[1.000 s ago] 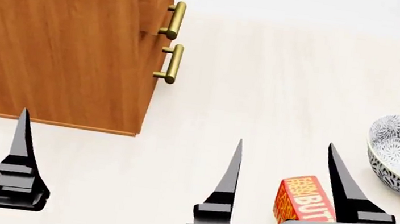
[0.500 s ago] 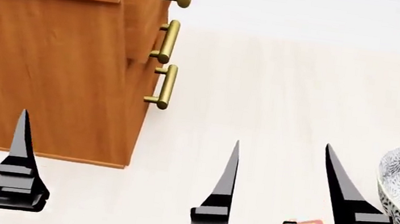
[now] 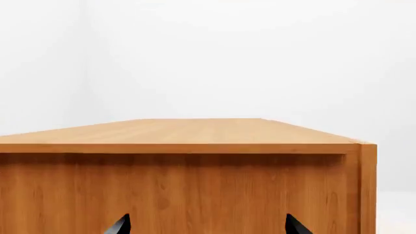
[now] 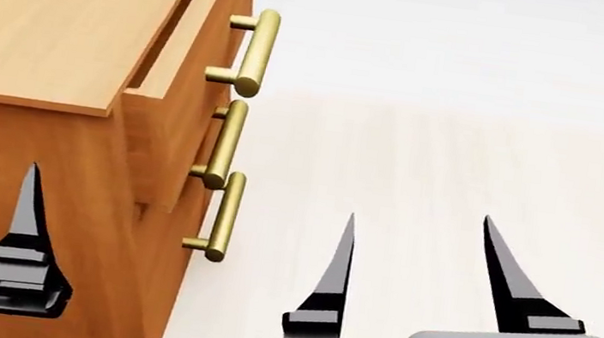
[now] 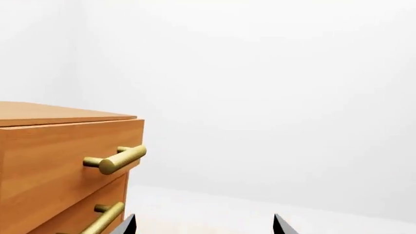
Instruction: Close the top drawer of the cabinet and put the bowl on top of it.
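Step in hand looks like the approach to close the top drawer (image 4: 183, 59): it sticks out slightly from the cabinet (image 4: 54, 26), a gap showing behind its front along the top's right edge. Its handle (image 4: 253, 51) sits well clear of both grippers.

Right gripper (image 4: 418, 261) is wide open and empty, low in the head view, to the right of the cabinet. Left gripper (image 3: 206, 225) faces the cabinet side, jaws spread, nothing held.

Next move likely calls for bringing the right gripper up to the drawer front and pushing it flush.

Bowl is not clearly in view.

Floor (image 4: 452, 170) is pale wood; walls plain white.
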{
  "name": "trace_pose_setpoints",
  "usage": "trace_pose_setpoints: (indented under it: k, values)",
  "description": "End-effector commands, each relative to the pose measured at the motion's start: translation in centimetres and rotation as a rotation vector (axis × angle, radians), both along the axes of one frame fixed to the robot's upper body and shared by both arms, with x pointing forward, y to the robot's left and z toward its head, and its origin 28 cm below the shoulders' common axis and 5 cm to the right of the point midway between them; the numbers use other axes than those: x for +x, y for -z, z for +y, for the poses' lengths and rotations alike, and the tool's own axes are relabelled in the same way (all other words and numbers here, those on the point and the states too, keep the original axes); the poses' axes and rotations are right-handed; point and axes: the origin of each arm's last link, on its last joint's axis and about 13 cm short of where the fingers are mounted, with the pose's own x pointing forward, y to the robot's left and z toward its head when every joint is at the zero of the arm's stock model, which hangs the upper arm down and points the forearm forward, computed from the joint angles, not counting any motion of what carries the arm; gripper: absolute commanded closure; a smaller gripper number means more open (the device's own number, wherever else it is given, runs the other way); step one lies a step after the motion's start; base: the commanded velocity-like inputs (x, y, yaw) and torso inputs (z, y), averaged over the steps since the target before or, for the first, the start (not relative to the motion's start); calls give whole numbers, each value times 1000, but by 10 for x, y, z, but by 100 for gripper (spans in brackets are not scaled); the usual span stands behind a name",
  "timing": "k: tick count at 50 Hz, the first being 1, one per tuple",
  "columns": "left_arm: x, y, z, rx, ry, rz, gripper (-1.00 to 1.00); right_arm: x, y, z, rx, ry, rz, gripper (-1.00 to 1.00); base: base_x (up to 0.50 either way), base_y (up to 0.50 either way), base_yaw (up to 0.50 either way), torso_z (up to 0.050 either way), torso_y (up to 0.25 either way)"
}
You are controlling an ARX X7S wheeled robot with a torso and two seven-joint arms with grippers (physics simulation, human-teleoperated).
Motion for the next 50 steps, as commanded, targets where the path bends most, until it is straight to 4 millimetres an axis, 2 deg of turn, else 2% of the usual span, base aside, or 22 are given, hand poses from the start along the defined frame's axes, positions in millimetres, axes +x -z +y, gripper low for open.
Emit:
trace_pose_setpoints:
  k: [1,26,32,39,40,43,50]
  values:
    - [-1,0,0,0,-1,-2,-100,0,0,1,-5,-2,2,-100,500,0,0,0,10]
    - [-1,1,1,-2,-5,-1,-100,7,2,-1,-24,14,18,-100,489,0,0,0,0]
    - [-2,0,1,-2,-3,-4,-100,27,-11,-7,-63,44,32,-100,0,0,0,0,0]
    - [-2,-1,1,-1,-4,-5,-100,65,-32,-17,-105,97,82,-100,0,0,0,0,0]
    - [-2,-1,1,-1,-4,-5,-100,66,-32,-17,-105,97,82,-100,0,0,0,0,0]
    - [-2,-2,1,2,-5,-7,-100,86,-44,-19,-125,117,116,-100,0,0,0,0,0]
    - [-2,-2,2,-1,-5,-9,-100,120,-56,-15,-189,163,141,-100,0,0,0,0,0]
